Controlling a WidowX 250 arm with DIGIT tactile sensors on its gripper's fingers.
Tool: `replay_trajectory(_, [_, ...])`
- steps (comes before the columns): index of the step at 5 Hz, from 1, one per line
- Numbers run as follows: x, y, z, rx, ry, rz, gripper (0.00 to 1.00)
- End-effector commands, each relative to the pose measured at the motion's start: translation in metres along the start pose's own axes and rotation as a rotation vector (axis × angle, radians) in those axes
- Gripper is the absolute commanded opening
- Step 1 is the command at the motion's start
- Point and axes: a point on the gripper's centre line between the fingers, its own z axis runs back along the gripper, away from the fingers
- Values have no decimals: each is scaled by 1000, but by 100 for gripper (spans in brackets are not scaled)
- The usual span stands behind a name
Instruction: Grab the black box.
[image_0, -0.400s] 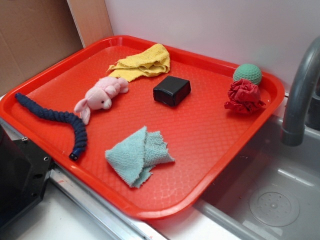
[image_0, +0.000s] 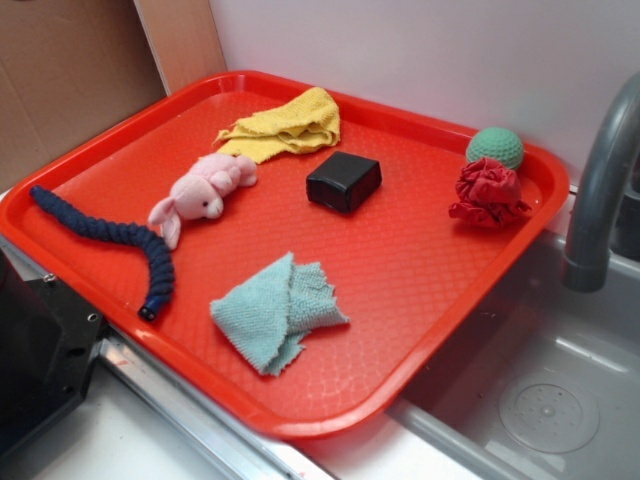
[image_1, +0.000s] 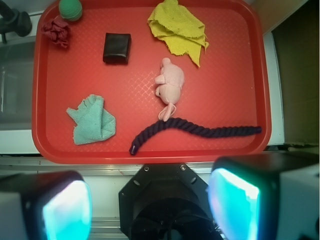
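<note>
Sitting untouched on the red tray (image_0: 420, 290), the black box (image_0: 343, 181) rests near the middle, between the yellow cloth (image_0: 288, 125) and the red rag (image_0: 487, 194). Bunny (image_0: 200, 191) lies just beside it, blue worm (image_0: 120, 245) and teal cloth (image_0: 275, 310) nearer the front. Hand (image_1: 150, 205) hangs spread wide, high over the tray's edge, holding nothing.

Small glossy black rectangular box (image_0: 343, 181) on red plastic tray (image_0: 420, 290); pink plush bunny (image_0: 200, 193) left, yellow cloth (image_0: 286, 126) behind, crumpled red cloth (image_0: 489, 195) right.
</note>
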Motion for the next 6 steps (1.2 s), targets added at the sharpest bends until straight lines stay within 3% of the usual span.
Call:
replay_trajectory(1, [67,-12,-87,-94,-99,267,100])
replay_trajectory(2, [91,-17,-113,-154,-87,357,100])
replay_trajectory(3, [102,-8,-103,-47,-7,332,100])
replay_trajectory(6, [102,-8,-103,-47,-7,332,100])
